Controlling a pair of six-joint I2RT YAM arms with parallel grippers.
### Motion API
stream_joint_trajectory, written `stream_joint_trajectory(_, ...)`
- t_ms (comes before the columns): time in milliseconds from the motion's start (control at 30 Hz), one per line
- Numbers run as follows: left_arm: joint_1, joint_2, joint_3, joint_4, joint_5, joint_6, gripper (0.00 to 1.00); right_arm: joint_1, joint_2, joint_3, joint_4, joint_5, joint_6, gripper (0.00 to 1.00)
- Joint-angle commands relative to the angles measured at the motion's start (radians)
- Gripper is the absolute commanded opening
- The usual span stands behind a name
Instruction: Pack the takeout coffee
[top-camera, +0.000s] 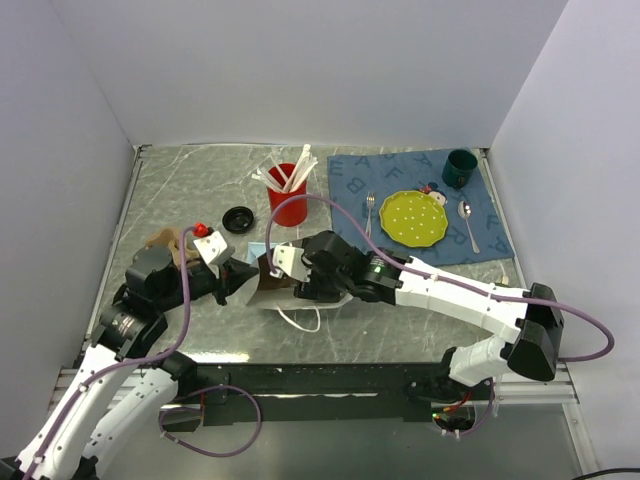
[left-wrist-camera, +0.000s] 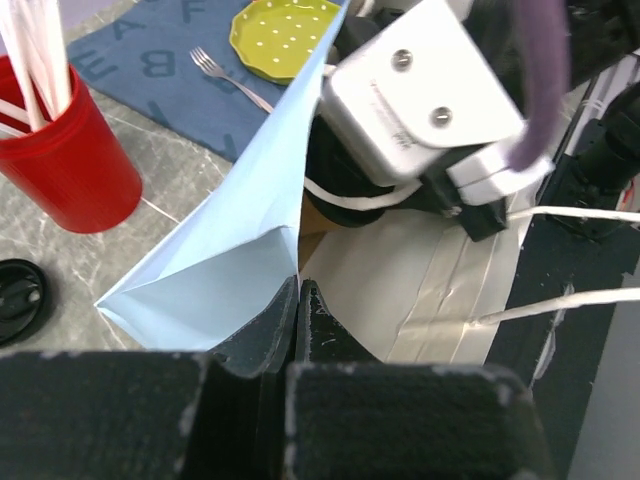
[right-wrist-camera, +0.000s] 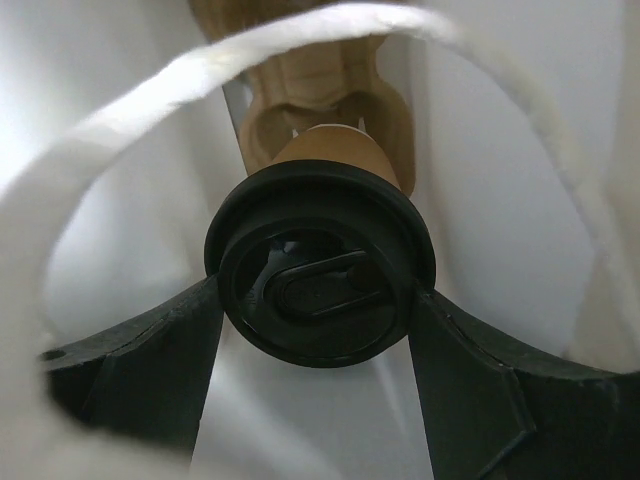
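The takeout coffee (right-wrist-camera: 320, 275), a brown paper cup under a black lid, hangs inside a white paper bag (top-camera: 268, 288) that lies open in the middle of the table. My right gripper (right-wrist-camera: 315, 290) reaches into the bag's mouth and is shut on the cup, one finger on each side of the lid. A brown cardboard carrier (right-wrist-camera: 320, 90) shows deeper in the bag, past the cup. The bag's white string handle (right-wrist-camera: 200, 90) loops across the right wrist view. My left gripper (left-wrist-camera: 298, 288) is shut on the bag's rim (left-wrist-camera: 225, 235), holding it up. From above, the cup is hidden inside the bag.
A red cup of white utensils (top-camera: 287, 195) and a loose black lid (top-camera: 238, 218) stand behind the bag. To the right, a blue placemat (top-camera: 350, 180) carries a yellow plate (top-camera: 413, 216), fork (top-camera: 370, 212), spoon (top-camera: 467, 222) and green mug (top-camera: 459, 168).
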Motion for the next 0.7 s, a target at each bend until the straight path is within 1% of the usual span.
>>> stream_joint_trajectory(0,0.002,-0.026,-0.038,0.059,0.059,-0.007,0.01,0.010,0.019,-0.007,0.049,0.082,-0.005,0.38)
stream_joint_trajectory(133,0.002,-0.023,-0.062,0.102,0.061,-0.005,0.01,0.010,0.024,-0.032,0.089,0.098,-0.041,0.38)
stream_joint_trajectory(333,0.000,-0.040,-0.096,0.121,0.082,-0.018,0.01,0.004,0.042,0.000,0.105,0.049,-0.051,0.38)
stream_joint_trajectory(500,-0.003,-0.054,-0.110,0.125,0.079,-0.034,0.01,0.004,0.057,-0.009,0.133,0.084,-0.066,0.38)
stream_joint_trajectory(667,-0.004,-0.075,-0.115,0.104,0.061,-0.025,0.01,-0.016,0.039,-0.023,0.132,0.110,-0.130,0.38)
